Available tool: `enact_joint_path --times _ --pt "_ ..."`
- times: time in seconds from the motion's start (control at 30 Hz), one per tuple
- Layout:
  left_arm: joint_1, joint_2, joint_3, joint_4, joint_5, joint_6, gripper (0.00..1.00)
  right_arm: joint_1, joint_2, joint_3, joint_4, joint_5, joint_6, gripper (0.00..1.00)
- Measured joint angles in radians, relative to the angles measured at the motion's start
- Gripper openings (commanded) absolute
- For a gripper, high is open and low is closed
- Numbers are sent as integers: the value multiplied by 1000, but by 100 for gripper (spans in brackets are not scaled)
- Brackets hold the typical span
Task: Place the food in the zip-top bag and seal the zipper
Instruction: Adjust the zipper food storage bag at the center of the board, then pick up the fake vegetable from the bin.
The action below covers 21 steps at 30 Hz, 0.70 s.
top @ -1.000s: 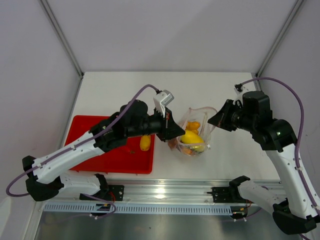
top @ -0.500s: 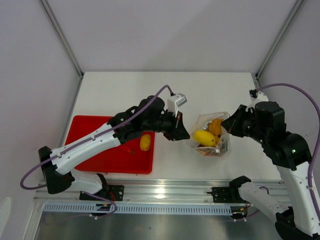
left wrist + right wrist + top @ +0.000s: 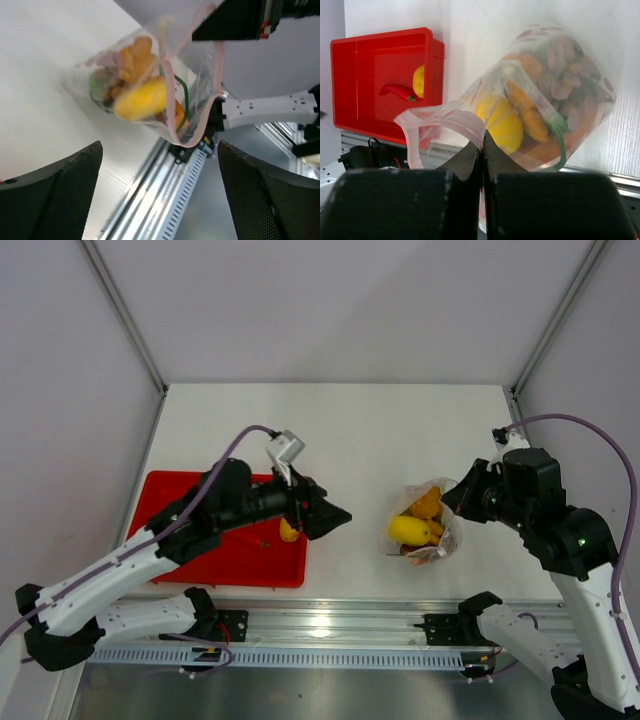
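Food is split between two places. At the far left of the top view, the red tray [image 3: 250,562] sits on the white counter [image 3: 350,430]. It holds a yellow lemon [image 3: 289,530] at its 3 o'clock side. The right wrist view also shows a red chili [image 3: 397,91] lying in the tray just beside that lemon.

The left claw [image 3: 338,517] hovers over the tray's right rim and points toward 3 o'clock. Its fingers [image 3: 55,200] are spread wide with nothing between them.

Well apart from it, at its 3 o'clock, is the zip-top bag [image 3: 425,532], near the counter's front edge. Through the clear film show a yellow piece [image 3: 500,122], orange pieces [image 3: 530,115] and a green stalk [image 3: 560,145]; the film itself has pale pink spots. The zipper [image 3: 218,70] runs as a pink-red strip around a mouth that gapes, unsealed. Whether the bag's bottom rests on the counter or hangs just above it, I cannot tell.

The right claw [image 3: 455,505] is at the bag's 2 o'clock. Its fingers [image 3: 470,155] are pressed fully together, pinching the plastic at the mouth edge and holding that side up.
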Motion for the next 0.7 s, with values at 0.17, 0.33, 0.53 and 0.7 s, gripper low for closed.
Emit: enact_joint_path --times 0.17,0.33,0.53,0.7 --pt "30 -156 -27 -37 -206 -2 99 0 -7 -24 1 -7 0 0" --pt "134 -175 -77 -128 -301 -43 99 0 -4 -26 5 -18 0 0" --pt "309 -159 -298 -177 -254 -122 100 0 -4 -26 9 -24 -1 0" --pt "409 -114 -428 -157 -159 -146 96 0 -6 -33 9 -25 -1 0"
